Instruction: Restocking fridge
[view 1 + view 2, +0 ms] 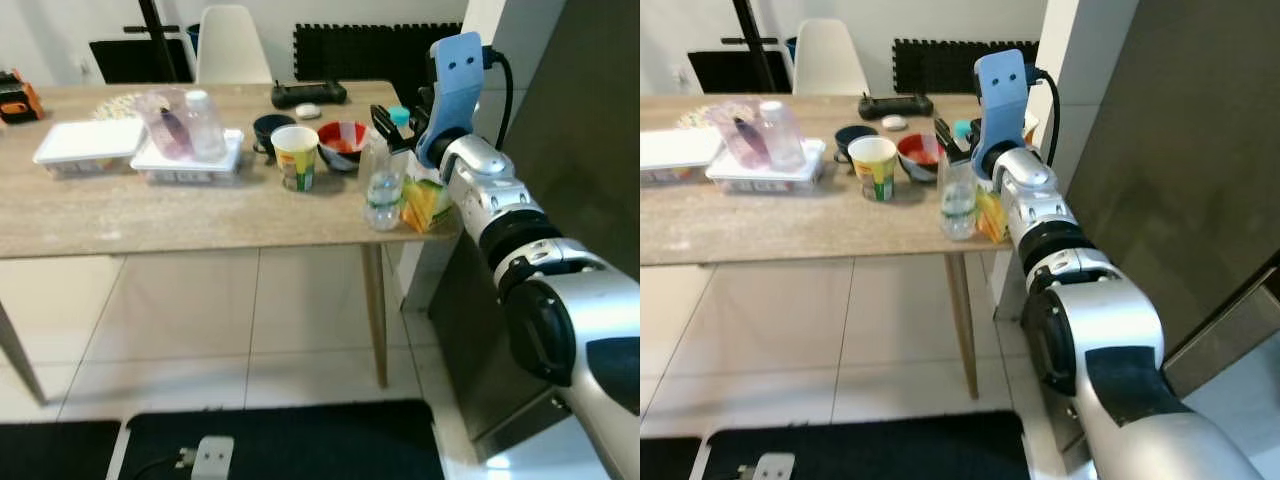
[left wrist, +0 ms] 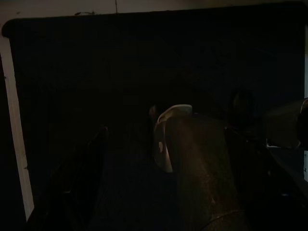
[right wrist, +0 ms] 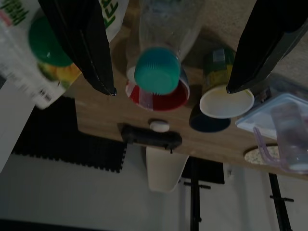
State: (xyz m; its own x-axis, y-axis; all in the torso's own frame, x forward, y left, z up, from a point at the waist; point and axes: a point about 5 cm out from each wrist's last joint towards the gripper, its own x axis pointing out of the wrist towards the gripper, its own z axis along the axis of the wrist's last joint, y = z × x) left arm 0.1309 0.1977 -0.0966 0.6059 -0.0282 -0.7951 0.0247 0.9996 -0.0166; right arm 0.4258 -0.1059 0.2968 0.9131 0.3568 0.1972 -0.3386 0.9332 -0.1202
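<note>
Table (image 1: 120,225): one wooden table, carrying everything counted below.
Chair (image 1: 232,45): one white chair behind the table, at 12 o'clock.
Trays: two white trays (image 1: 88,143) at the table's 10 o'clock side, one bearing a clear cup and a clear bottle.
Bowls: one, red-and-white, beside a dark mug.
Juice carton (image 1: 425,203): one, at the table's right corner, just beside the bottle.
Paper cup (image 1: 296,156): one, yellow-green print, at 9 o'clock from the bottle.
Water bottle (image 1: 384,185): one, clear, teal cap, near the table's front edge.
Right gripper (image 3: 171,89): fingers spread wide either side of the bottle's cap, gripping nothing.
Left gripper: in the dark wrist view, finger state cannot be told.
</note>
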